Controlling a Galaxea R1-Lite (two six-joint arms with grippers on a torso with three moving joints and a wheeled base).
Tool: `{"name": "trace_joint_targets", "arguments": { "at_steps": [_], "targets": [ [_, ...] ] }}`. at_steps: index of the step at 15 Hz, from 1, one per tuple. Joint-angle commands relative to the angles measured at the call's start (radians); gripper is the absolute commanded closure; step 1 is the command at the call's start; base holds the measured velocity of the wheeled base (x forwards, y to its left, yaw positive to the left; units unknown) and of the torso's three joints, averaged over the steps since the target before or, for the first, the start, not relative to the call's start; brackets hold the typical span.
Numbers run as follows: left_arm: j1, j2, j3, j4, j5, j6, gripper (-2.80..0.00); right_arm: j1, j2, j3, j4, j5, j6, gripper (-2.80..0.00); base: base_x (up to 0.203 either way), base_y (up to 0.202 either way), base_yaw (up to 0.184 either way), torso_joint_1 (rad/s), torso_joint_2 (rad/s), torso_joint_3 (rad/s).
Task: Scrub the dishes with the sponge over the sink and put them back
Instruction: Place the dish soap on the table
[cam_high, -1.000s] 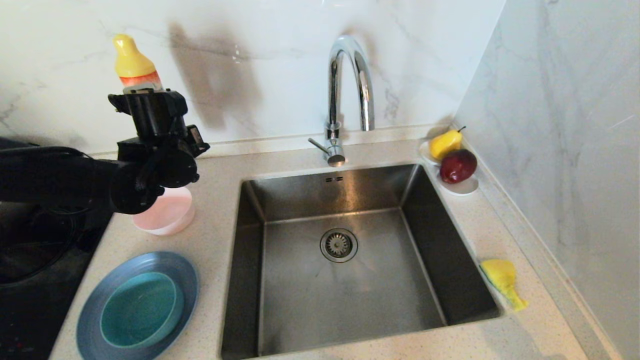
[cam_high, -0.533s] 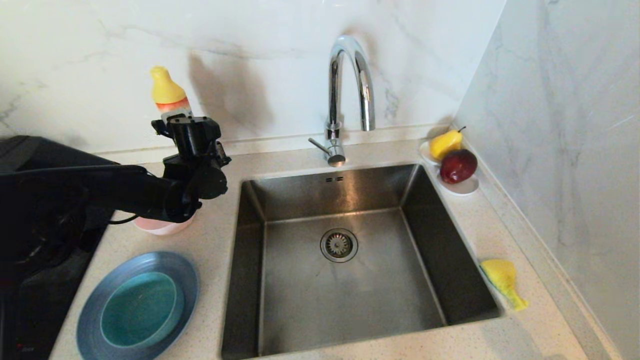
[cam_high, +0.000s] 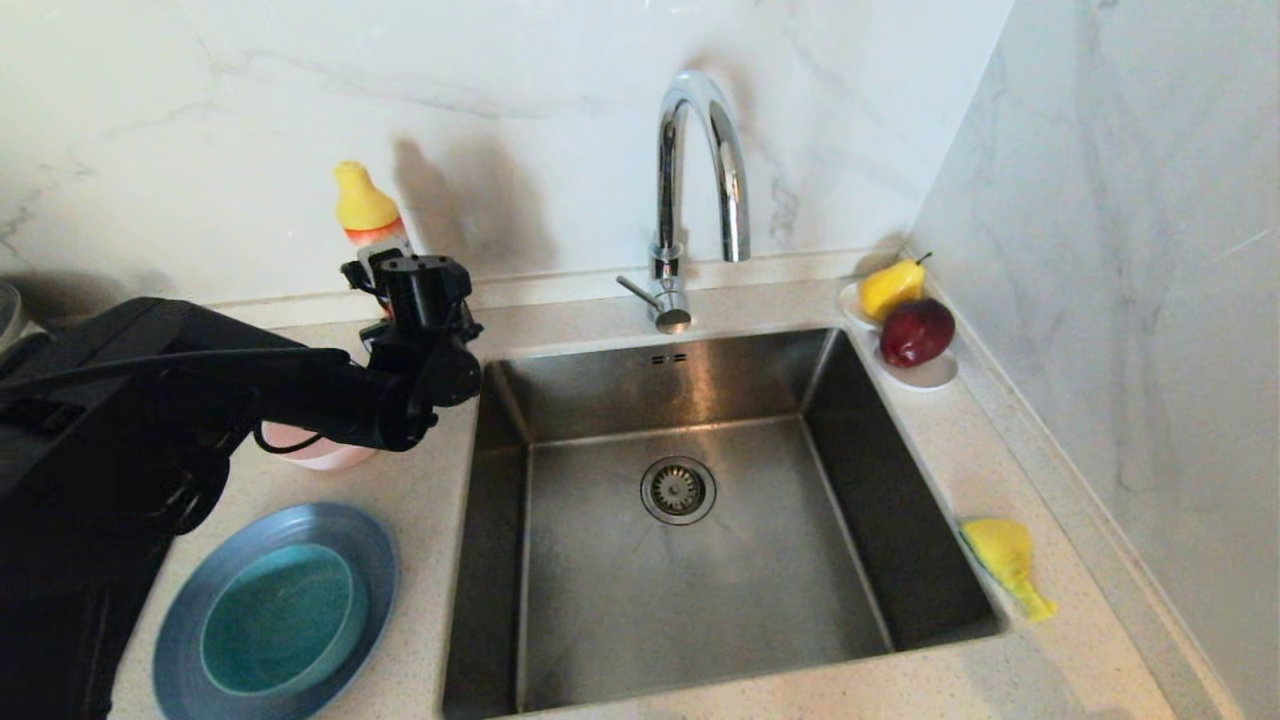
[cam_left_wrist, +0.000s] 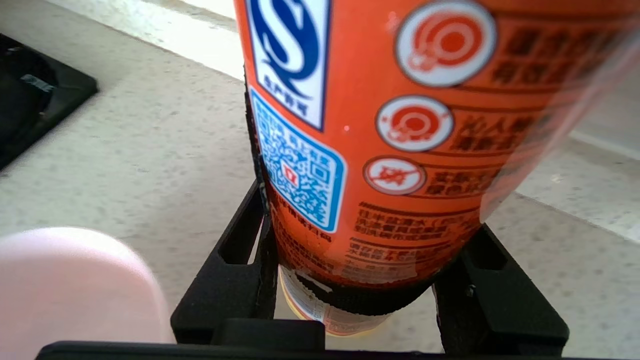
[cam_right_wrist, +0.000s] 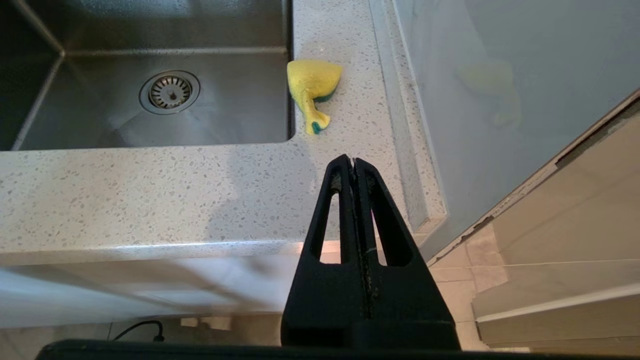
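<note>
the left gripper (cam_left_wrist: 350, 300) clamps an orange-labelled detergent bottle (cam_left_wrist: 380, 130) with a yellow cap, held upright over the counter (cam_high: 420, 500) at about ten o'clock from the sink (cam_high: 690, 560), just beside its back left corner. the pale pink bowl (cam_high: 320, 452) sits under the left arm, mostly hidden. at eight o'clock from the drain strainer (cam_high: 678, 490), the teal bowl (cam_high: 278, 620) rests inside the grey-blue plate (cam_high: 200, 600). the sponge (cam_high: 1005, 560) lies crumpled on the counter at four o'clock from the drain, touching the sink's right rim. the right gripper (cam_right_wrist: 354, 165) hangs off the counter's front edge, its fingers pressed together on nothing. a pear (cam_high: 890, 286) and a red apple (cam_high: 915, 332) sit on a white dish (cam_high: 930, 374) at one o'clock.
</note>
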Motion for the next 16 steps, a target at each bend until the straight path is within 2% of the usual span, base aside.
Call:
{"name": "trace_joint_targets", "arguments": {
  "at_steps": [1,16],
  "targets": [
    [0.003,0.037,-0.033,-0.007,0.009,-0.001,0.0,0.001,0.0,0.0,-0.001,0.001,0.0,0.0,0.0,0.0,0.0,0.0,0.0,0.0],
    [0.03,0.056,-0.037,-0.03,0.017,-0.004,0.0,0.001,0.0,0.0,-0.001,0.001,0.0,0.0,0.0,0.0,0.0,0.0,0.0,0.0]
  ]
}}
